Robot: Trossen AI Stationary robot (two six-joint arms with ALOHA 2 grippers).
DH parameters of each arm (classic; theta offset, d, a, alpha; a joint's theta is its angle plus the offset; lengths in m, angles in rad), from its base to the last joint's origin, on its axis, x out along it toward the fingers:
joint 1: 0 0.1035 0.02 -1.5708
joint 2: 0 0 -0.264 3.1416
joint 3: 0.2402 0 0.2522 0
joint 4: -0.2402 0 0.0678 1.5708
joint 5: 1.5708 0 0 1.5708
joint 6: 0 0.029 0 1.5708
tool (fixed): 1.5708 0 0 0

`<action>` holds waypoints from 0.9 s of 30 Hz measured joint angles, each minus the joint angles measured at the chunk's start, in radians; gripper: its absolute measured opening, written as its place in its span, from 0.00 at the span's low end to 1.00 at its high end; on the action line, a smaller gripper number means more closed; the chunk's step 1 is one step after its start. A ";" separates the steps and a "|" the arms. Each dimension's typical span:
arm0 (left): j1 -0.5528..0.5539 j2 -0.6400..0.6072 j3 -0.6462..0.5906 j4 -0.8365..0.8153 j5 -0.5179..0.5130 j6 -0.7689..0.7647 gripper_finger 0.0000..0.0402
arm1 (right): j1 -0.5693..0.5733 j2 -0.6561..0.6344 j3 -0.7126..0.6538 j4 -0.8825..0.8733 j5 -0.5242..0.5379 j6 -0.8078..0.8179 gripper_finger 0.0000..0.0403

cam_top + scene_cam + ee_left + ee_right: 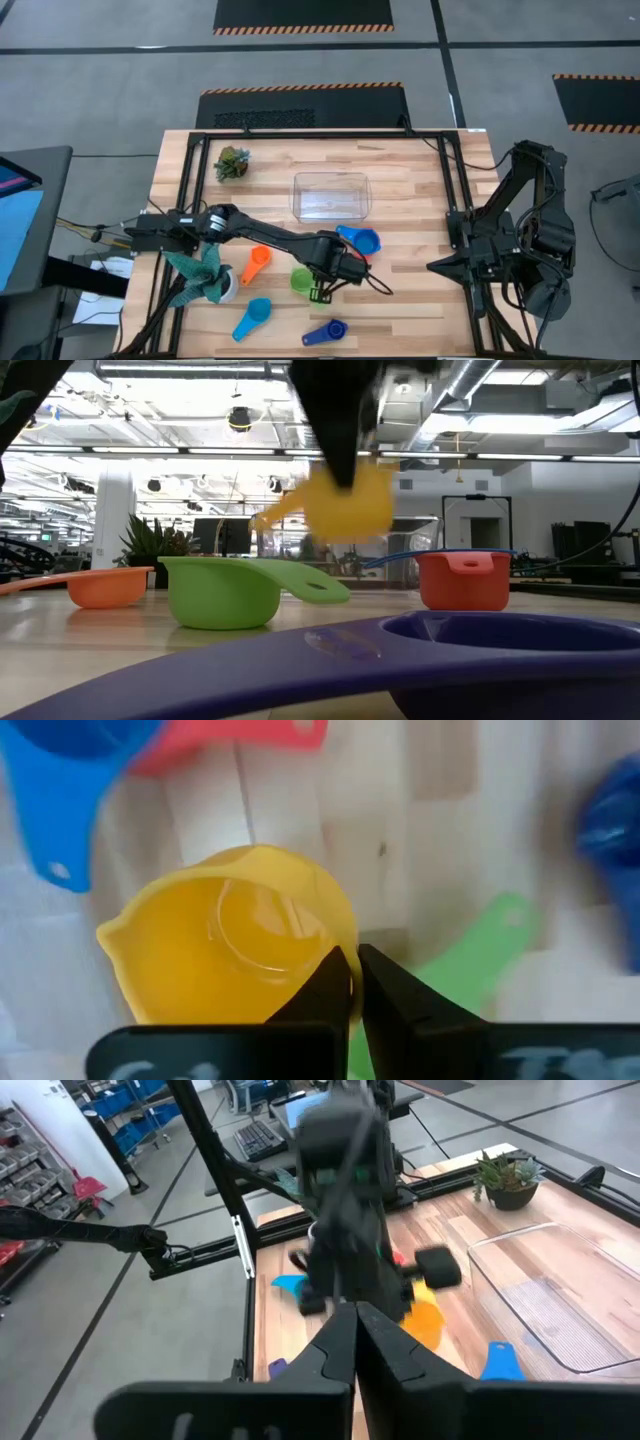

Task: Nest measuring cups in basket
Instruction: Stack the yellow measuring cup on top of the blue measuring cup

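My left gripper [322,290] points down near the table's middle front, shut on a yellow measuring cup [235,955] that hangs above the wood [345,500]. Under and beside it stand a green cup [300,280], an orange cup [258,262], a light blue cup [252,318] and a dark blue cup [325,332]. A blue cup sits inside a red cup. The clear basket [297,196] stands farther back, with no cup in it. My right gripper [355,1325] is shut on nothing, raised off the table's right edge. My left gripper pinches the yellow cup's wall at the rim [345,935], one finger [325,990] inside the bowl and the other [395,995] outside. The fingers come from above, pointing down. The cup hangs lifted clear of the table, its handle [275,515] sticking out sideways.
A small plant [232,163] stands at the far left of the table, and a teal leafy plant in a white pot [205,275] at the near left beside the left arm. Bare wood lies between the basket and the right arm [500,255].
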 joint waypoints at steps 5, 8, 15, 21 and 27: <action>0.010 -0.103 -0.047 0.139 -0.025 -0.117 0.00 | -0.007 0.001 0.000 0.002 0.001 0.000 0.07; 0.033 -0.114 -0.047 0.248 -0.108 -0.206 0.00 | -0.026 0.001 0.000 0.004 0.001 0.000 0.07; 0.085 -0.059 -0.048 0.484 -0.113 -0.241 0.00 | -0.077 0.001 0.000 0.008 -0.002 0.000 0.07; 0.091 -0.020 -0.050 0.452 -0.116 -0.279 0.00 | -0.083 0.001 0.000 0.019 -0.005 0.000 0.07; 0.093 0.010 -0.052 0.462 -0.149 -0.302 0.00 | -0.083 0.001 0.000 0.019 -0.006 0.000 0.07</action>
